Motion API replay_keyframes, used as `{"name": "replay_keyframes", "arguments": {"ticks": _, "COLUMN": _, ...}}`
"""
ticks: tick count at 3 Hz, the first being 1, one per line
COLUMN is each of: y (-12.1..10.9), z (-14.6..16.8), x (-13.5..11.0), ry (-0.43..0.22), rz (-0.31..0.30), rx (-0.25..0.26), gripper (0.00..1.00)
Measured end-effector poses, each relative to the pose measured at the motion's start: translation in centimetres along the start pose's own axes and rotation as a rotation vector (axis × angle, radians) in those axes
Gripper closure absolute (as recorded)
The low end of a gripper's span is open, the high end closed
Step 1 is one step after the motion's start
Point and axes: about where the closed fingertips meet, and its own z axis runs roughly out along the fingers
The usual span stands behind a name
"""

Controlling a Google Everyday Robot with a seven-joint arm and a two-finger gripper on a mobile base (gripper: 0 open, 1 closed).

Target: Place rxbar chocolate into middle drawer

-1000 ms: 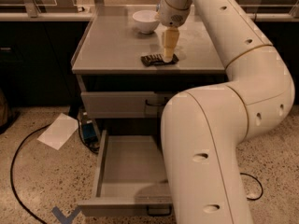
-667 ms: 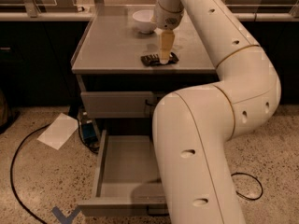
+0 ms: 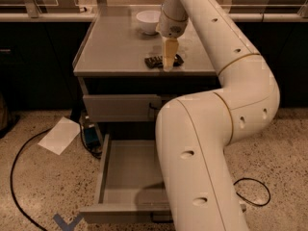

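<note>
The rxbar chocolate (image 3: 155, 61), a small dark wrapped bar, lies flat on the grey cabinet top (image 3: 115, 47) near its front edge. My gripper (image 3: 168, 64) points straight down and reaches the bar's right half, covering its middle. The middle drawer (image 3: 126, 174) stands pulled out far below, a shallow grey tray with nothing in it; my arm hides its right side. The drawer above it (image 3: 120, 108) is closed.
A white bowl (image 3: 148, 21) stands at the back of the cabinet top. On the floor lie a white sheet (image 3: 59, 135), a blue object (image 3: 89, 134) by the cabinet, a black cable (image 3: 17, 177) at left, another cable (image 3: 253, 186) at right and a blue tape mark (image 3: 67, 221).
My gripper has come down and slightly left onto the bar. The bar, bowl and drawers have not moved.
</note>
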Motion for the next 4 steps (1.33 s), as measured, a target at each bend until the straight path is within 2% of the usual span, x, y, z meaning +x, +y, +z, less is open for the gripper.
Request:
{"name": "replay_keyframes", "arguments": {"ticks": 2, "y": 0.9, "z": 2.4, "x": 2.3, "ry": -0.054, "rz": 0.112, "rx": -0.039, "gripper": 0.00}}
{"name": "replay_keyframes", "arguments": {"ticks": 3, "y": 0.3, "z": 2.9, "x": 2.0, "ry": -0.060, "rz": 0.112, "rx": -0.022, "gripper": 0.00}}
{"name": "replay_keyframes", "arguments": {"ticks": 4, "y": -0.1, "z": 3.3, "x": 1.9, "ry": -0.064, "rz": 0.113, "rx": -0.011, "gripper": 0.15}}
